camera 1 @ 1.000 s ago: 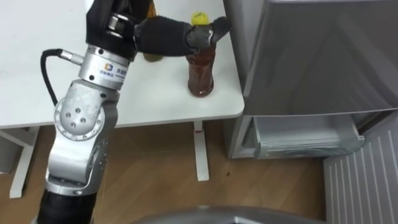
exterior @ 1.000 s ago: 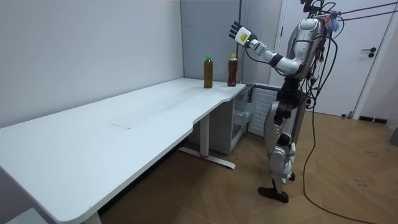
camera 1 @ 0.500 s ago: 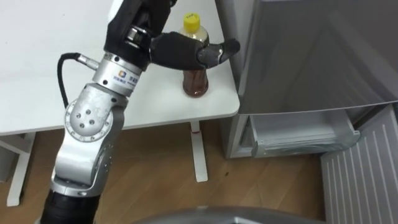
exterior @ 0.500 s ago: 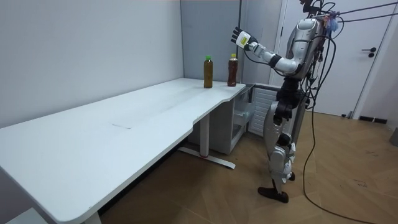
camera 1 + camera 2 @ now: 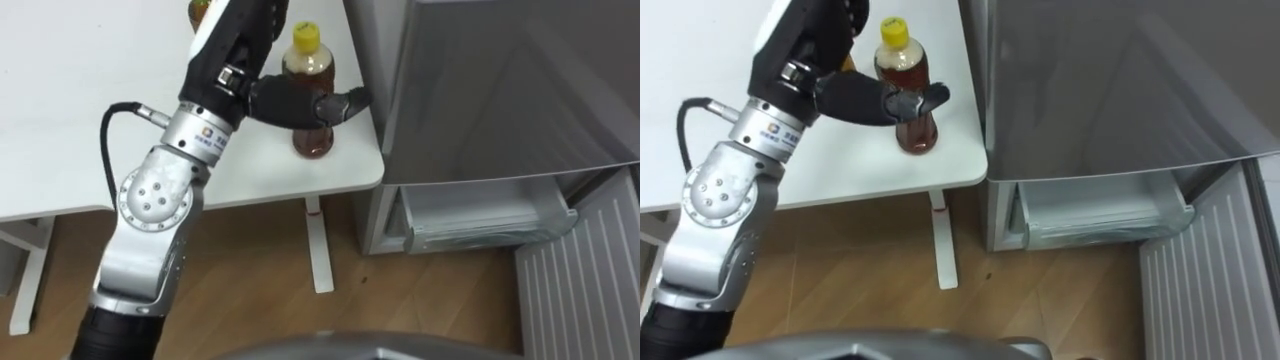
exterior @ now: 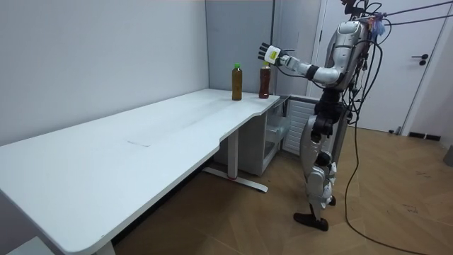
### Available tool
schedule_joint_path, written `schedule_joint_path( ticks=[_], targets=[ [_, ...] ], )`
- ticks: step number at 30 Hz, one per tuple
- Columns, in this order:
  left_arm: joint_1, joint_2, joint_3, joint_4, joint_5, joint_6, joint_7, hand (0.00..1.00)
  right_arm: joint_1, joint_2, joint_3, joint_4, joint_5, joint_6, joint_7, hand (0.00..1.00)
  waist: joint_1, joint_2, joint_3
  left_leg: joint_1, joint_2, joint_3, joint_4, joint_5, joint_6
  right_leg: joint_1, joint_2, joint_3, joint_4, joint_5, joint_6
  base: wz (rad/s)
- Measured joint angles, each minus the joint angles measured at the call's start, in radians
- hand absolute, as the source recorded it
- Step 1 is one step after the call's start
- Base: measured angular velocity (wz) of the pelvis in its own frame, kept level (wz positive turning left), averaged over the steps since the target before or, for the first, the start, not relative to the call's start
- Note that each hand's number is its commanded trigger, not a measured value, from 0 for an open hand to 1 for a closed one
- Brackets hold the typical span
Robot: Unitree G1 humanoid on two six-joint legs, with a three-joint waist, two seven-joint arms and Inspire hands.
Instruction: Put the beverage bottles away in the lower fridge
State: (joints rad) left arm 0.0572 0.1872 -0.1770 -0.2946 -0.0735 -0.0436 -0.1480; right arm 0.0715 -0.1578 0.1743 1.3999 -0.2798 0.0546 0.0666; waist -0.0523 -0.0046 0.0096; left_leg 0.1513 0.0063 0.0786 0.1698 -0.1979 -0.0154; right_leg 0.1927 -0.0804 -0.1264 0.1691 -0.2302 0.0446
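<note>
1. White desk top [image 5: 60, 120] meets a tall grey fridge [image 5: 500, 90]; we see its lower compartment [image 5: 480, 215] open.
2. We find a yellow-capped plastic bottle of brown drink [image 5: 314, 142] upright at the desk corner, and a green-capped bottle [image 6: 236, 83] standing near it.
3. We see the left hand [image 5: 290, 100] across the first bottle, fingers stretched loose, not clenched.

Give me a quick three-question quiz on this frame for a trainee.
1. True or false: the yellow-capped bottle lies on its side on the white desk.
2. Which of the robot's hands reaches to that bottle?
3. The lower fridge door is: A shut, B open, C removed.

Key: 1 false, it stands upright near the desk's corner. 2 the left hand. 3 B.
</note>
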Motion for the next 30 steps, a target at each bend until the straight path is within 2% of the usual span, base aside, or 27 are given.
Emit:
schedule_joint_path(
  ticks=[22, 30],
  targets=[
    [0.01, 0.004, 0.0, 0.003, 0.034, 0.0, 0.056, 0.0, 0.006, 0.004, -0.001, 0.001, 0.004, 0.0, -0.007, 0.0, 0.0, 0.01, -0.0042, -0.001, 0.0, 0.003, 0.0, 0.0, 0.0, -0.002, -0.001, 0.0, -0.001, 0.0, 0.0, 0.0],
    [0.014, 0.004, 0.015, 0.039, -0.064, 0.003, 0.042, 0.0, 0.01, 0.01, -0.012, 0.0, 0.006, 0.012, -0.011, 0.0, -0.001, 0.002, -0.0027, 0.004, 0.001, 0.007, -0.002, 0.0, 0.0, -0.001, -0.001, 0.006, 0.001, 0.0, 0.0, -0.01]
  ],
)
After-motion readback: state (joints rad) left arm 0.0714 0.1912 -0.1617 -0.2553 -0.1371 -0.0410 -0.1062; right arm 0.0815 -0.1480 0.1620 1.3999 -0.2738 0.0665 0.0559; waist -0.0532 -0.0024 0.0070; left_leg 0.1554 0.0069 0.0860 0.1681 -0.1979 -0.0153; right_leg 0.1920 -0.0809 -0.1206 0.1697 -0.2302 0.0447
